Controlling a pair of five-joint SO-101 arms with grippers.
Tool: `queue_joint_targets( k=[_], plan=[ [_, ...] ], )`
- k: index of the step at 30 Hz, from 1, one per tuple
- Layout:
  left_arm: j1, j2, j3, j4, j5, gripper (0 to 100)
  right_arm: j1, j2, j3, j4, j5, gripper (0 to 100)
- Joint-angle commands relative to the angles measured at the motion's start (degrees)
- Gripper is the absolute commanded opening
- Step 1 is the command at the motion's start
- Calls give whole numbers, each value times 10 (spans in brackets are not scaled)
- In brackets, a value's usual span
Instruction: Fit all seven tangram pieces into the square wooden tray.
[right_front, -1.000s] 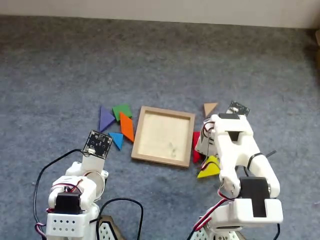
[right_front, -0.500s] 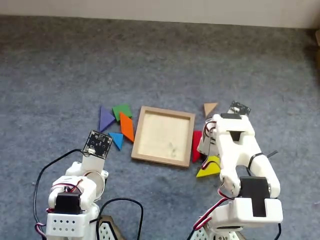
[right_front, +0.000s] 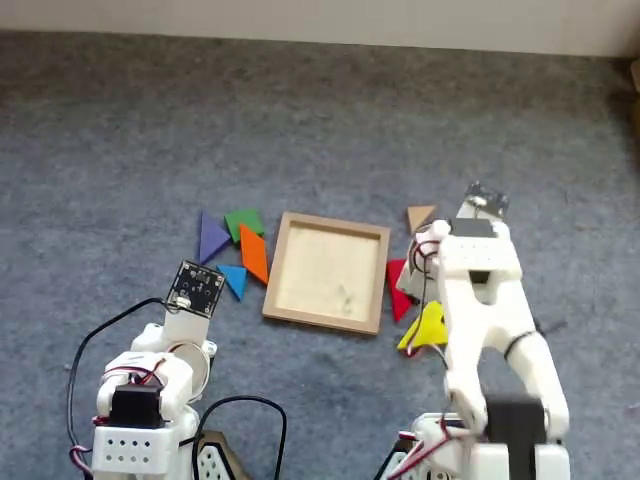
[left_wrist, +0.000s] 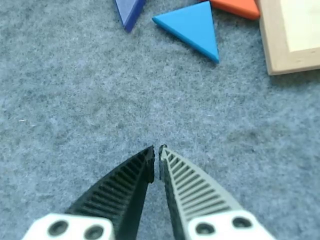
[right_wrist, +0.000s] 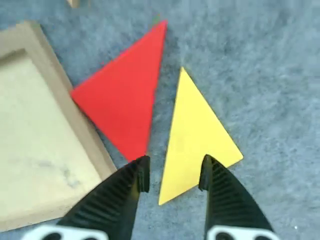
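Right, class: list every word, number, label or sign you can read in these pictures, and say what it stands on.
No text can be read.
The wooden tray, red triangle and yellow triangle show plain, unmarked faces.
Any marks on the dark board atop the left arm are too small to read.

Right of centre, the right arm (right_front: 485, 300) covered parts of the red triangle (right_front: 397, 282) and the yellow triangle (right_front: 425, 328)

You had the left arm (right_front: 150, 385) folded back by its base, the left gripper (left_wrist: 156, 150) pressed closed. You had the right arm (right_front: 488, 300) stretched forward, the right gripper (right_wrist: 174, 169) spread apart, pointing down.
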Motion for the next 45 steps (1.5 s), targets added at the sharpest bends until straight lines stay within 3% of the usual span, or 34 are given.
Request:
queue_joint_targets(
  k=[1, 8, 15, 22, 29, 31, 38, 45],
  plan=[
    [3, -15, 11, 3, 4, 46, 0, -80, -25, 7, 7, 149],
    [3, -15, 11, 3, 4, 46, -12, -92, -7, 34, 27, 165],
    [3, -15, 11, 3, 4, 46, -11, -8, 13, 33, -10, 358],
    [3, -15, 11, 3, 4, 46, -8, 86, 13, -56, -11, 361],
    [3, -15, 11, 3, 4, 46, -7, 168, 13, -67, -11, 359],
    [3, -15, 11, 3, 4, 46, -7, 180, 14, -66, -11, 319],
    [3, -15, 11, 3, 4, 46, -7, 167, 8, -63, -6, 39],
    [3, -15, 11, 3, 4, 46, -11, 10, 15, -54, -6, 19]
  ],
)
